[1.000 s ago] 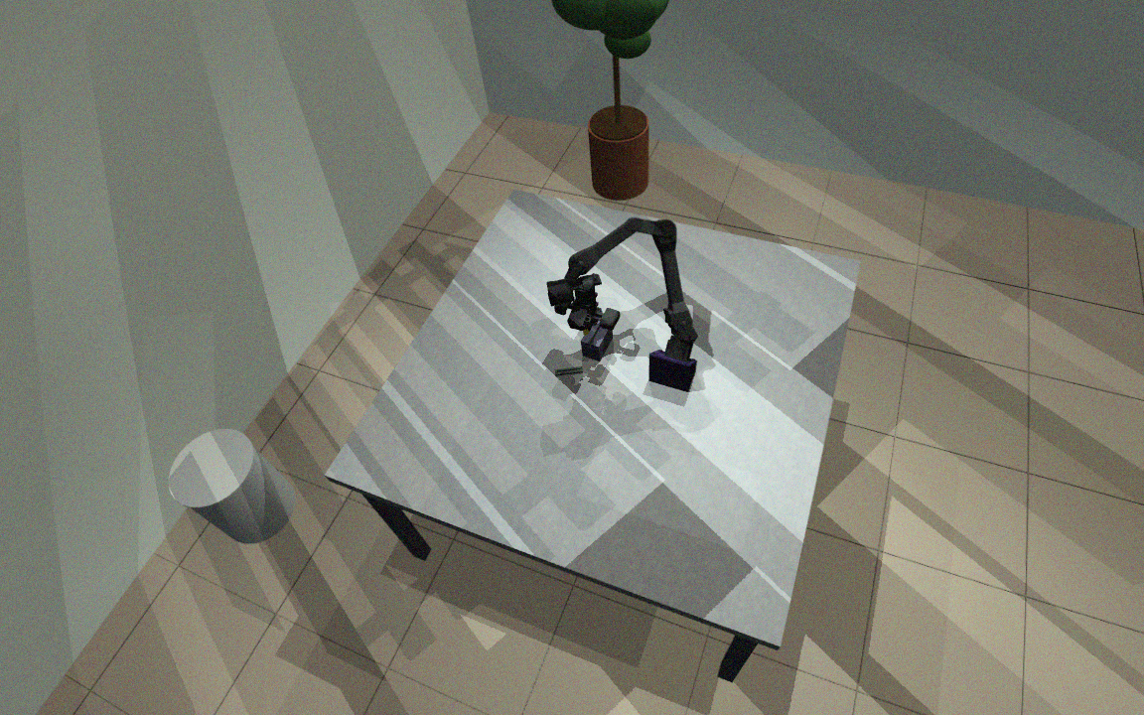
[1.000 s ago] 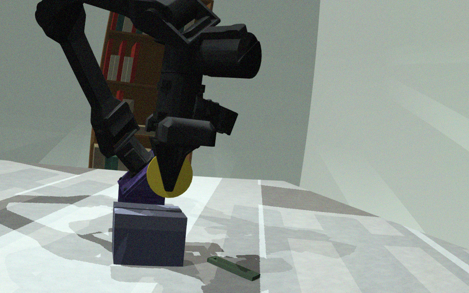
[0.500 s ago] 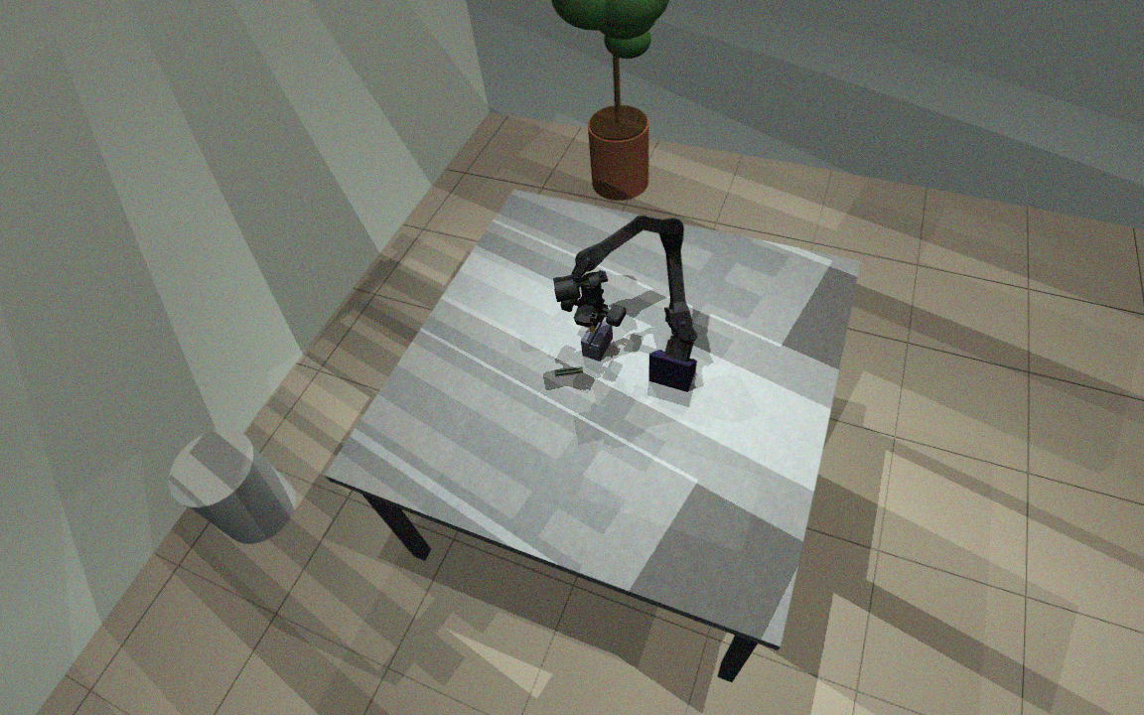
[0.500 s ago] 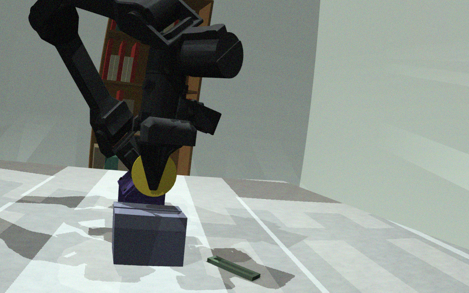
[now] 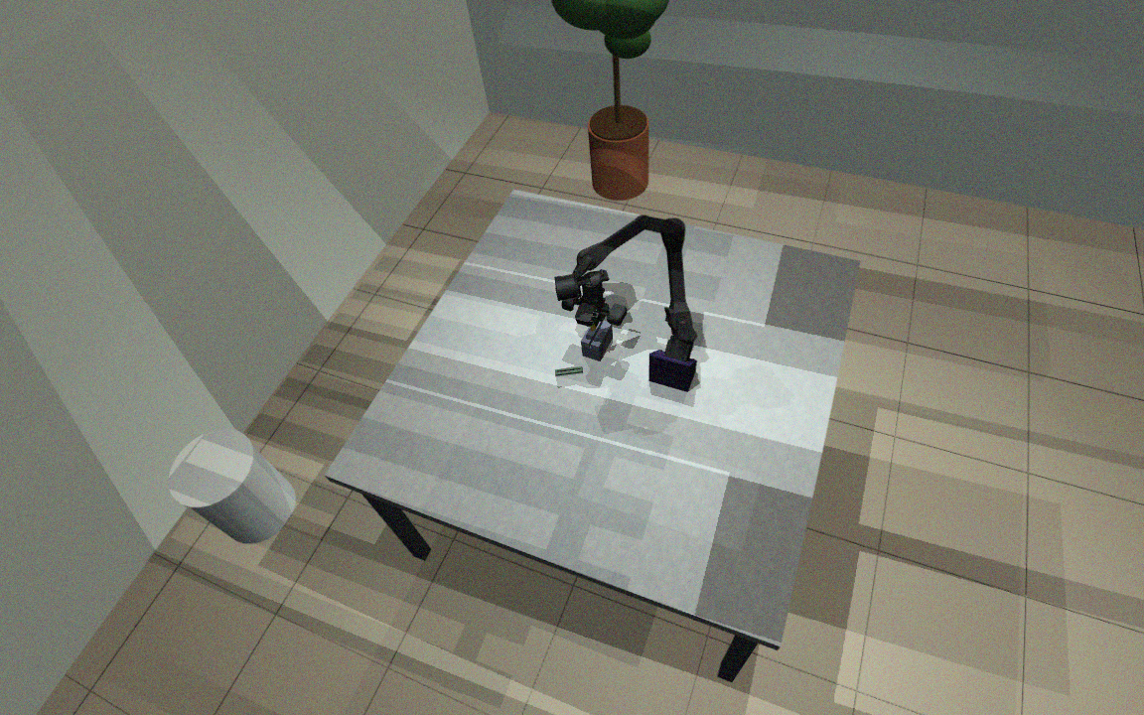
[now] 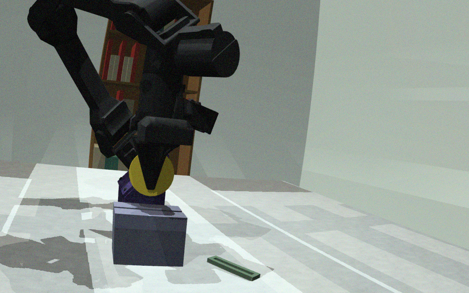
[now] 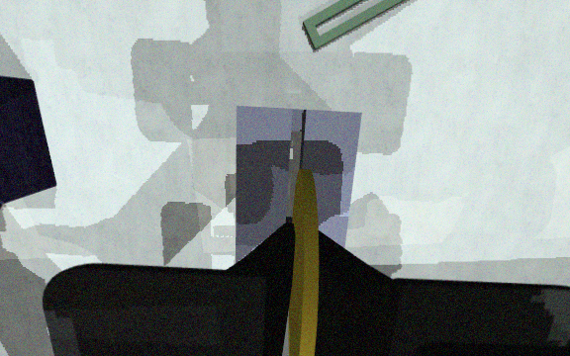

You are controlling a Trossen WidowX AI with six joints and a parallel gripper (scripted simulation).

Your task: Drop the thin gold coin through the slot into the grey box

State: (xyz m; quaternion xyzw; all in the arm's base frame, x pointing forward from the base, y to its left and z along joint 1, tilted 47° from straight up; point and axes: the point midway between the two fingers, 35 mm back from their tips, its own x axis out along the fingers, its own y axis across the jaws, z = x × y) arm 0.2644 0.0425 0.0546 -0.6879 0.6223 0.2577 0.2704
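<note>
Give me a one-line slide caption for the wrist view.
Black claw shut on the thin gold coin, held edge-on in line with the narrow slot in the grey box's lid.

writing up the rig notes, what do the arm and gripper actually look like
The arm is matte black throughout, built of blocky, faceted links with a fat cylindrical housing near the wrist. It rises from a dark purple base. The gripper has black fingers tapering to a wedge. No cables or markings show.

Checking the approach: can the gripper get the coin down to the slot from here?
Probably yes: the gripper holds the coin edge-down just above the box, roughly in line with the slot, nothing between.
</note>
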